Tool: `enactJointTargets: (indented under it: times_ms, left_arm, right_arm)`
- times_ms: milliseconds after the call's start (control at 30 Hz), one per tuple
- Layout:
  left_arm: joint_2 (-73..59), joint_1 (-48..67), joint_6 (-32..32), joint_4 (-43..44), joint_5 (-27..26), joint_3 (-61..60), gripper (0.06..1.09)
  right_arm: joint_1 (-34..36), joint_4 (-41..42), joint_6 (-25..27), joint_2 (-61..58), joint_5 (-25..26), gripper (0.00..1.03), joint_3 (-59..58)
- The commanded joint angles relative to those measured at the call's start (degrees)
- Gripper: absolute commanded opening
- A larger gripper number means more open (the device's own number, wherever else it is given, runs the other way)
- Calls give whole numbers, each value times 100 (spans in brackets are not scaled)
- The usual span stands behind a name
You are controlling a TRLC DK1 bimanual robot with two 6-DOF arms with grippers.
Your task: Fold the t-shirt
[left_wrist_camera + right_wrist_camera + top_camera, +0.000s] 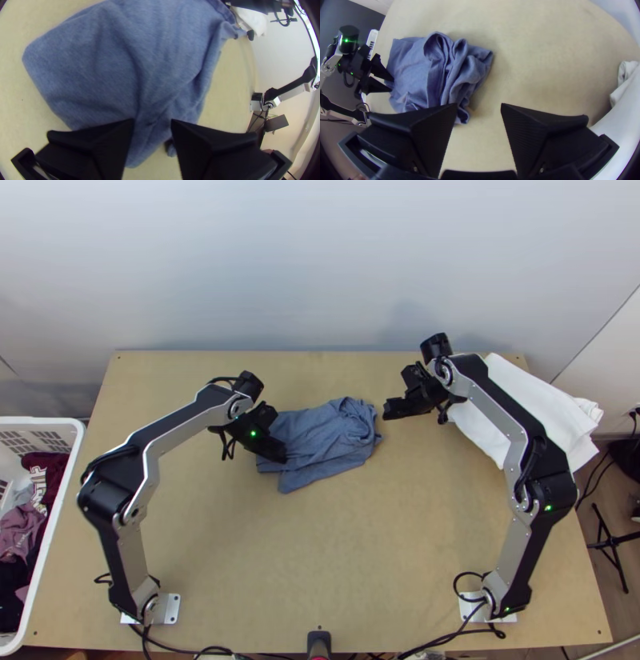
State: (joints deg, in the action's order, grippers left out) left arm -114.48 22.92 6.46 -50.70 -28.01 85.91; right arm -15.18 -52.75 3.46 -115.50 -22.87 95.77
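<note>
The blue t-shirt [324,440] lies rumpled near the table's middle, flatter on its left part and bunched in folds on its right. At its left edge is my left gripper [276,456], low over the cloth. In the left wrist view, the left gripper [152,124] stands open above the t-shirt [123,66], cloth showing between its fingers. Just right of the bunched end is my right gripper [387,410]. From the right wrist, the right gripper [479,107] is open, with bare table between its fingers and the t-shirt [416,73] beside it.
White cloth [528,408] lies over the table's back right corner, beneath the right arm. A white basket [68,460] with several garments stands off the left edge. The wooden table [320,556] has bare surface in front of the t-shirt. Behind is a pale wall.
</note>
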Motion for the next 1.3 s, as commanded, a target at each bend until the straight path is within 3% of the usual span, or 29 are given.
enactJointTargets:
  times_ms: [0,200,567,1133,1200,1267]
  left_arm:
    - [628,143,-13,-256,-47,93,105]
    - [1015,64,-119,-661,-47,497,105]
    - [1692,-332,-66,-854,-38,14,105]
    - [1982,-727,31,-863,-29,-461,105]
    - [1991,-727,31,-872,-29,-496,105]
    - [1999,-727,31,-863,-3,-505,105]
  right_arm:
    - [50,-288,-267,-297,-771,82,74]
    - [103,-578,-320,-684,-1527,86,531]
    - [59,-728,-382,-1405,-2318,86,1199]
    - [-583,-886,-408,-2249,-2459,86,1876]
    - [-653,-877,-408,-2257,-2459,81,1867]
    - [-697,-868,-408,-2266,-2459,68,1867]
